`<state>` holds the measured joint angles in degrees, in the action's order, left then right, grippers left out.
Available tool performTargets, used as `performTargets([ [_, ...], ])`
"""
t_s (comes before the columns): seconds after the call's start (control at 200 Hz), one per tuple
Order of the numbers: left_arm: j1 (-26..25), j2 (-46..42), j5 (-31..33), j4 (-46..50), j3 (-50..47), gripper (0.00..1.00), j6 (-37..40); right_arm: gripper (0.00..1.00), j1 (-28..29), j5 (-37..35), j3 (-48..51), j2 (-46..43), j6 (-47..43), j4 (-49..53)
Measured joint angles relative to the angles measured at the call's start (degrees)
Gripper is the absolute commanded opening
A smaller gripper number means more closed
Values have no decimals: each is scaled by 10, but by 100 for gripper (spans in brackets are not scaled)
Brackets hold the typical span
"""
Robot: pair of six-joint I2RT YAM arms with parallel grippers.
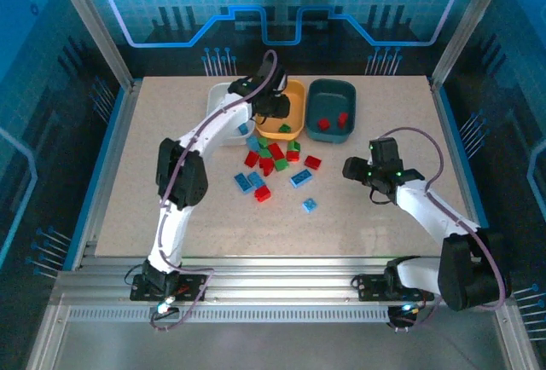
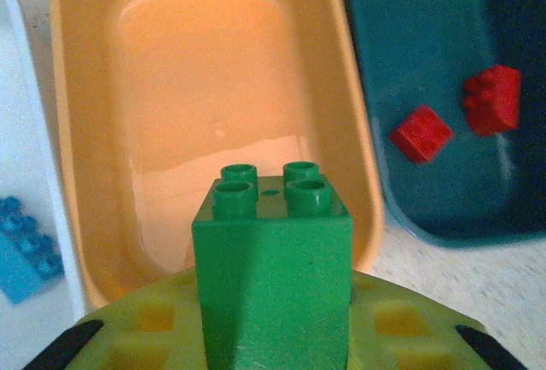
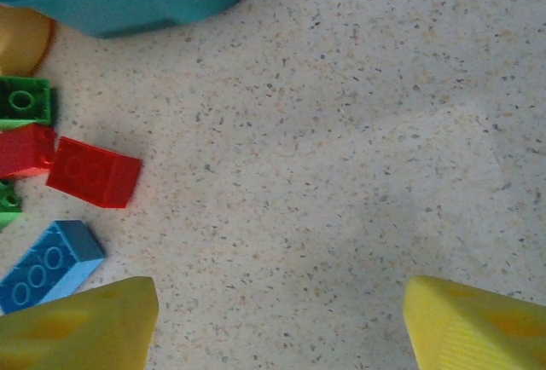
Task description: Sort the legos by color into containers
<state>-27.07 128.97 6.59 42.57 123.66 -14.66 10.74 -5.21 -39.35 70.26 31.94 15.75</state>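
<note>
My left gripper [image 1: 282, 123] is shut on a green lego [image 2: 271, 259], its yellow-green pads [image 2: 136, 332] on either side of it, above the near rim of the orange-yellow container [image 2: 213, 80], whose floor is bare. The dark teal container [image 2: 426, 54] to its right holds two red legos [image 2: 421, 133] [image 2: 493, 97]. The white container [image 2: 34, 174] on the left holds a light blue lego [image 2: 21, 246]. My right gripper [image 3: 281, 327] is open over bare table, right of a red lego [image 3: 94, 172] and a blue lego [image 3: 47, 263].
Several red, green and blue legos lie in a loose pile [image 1: 273, 164] at the table's middle, with a lone blue one [image 1: 310, 205] nearer the front. The three containers stand side by side at the back. Metal frame posts edge the table.
</note>
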Motion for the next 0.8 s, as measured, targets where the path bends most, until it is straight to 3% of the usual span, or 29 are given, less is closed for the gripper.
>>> performTargets([
  [0.265,14,132,-26,-2,98,26,-18,80,-4,29,8,-18,0,-6],
  [0.39,14,139,-35,1,102,53,-27,80,-5,38,8,-18,0,-7],
  [0.51,14,139,-40,13,124,73,-38,80,-6,42,8,-18,0,-6],
  [0.7,14,103,-41,21,136,85,-47,80,-7,42,9,-40,0,-2],
  [0.765,13,51,-41,10,87,98,-47,80,-7,42,9,-47,0,-2],
  [0.8,13,14,-41,-2,45,99,-50,80,-7,42,9,-51,0,-2],
])
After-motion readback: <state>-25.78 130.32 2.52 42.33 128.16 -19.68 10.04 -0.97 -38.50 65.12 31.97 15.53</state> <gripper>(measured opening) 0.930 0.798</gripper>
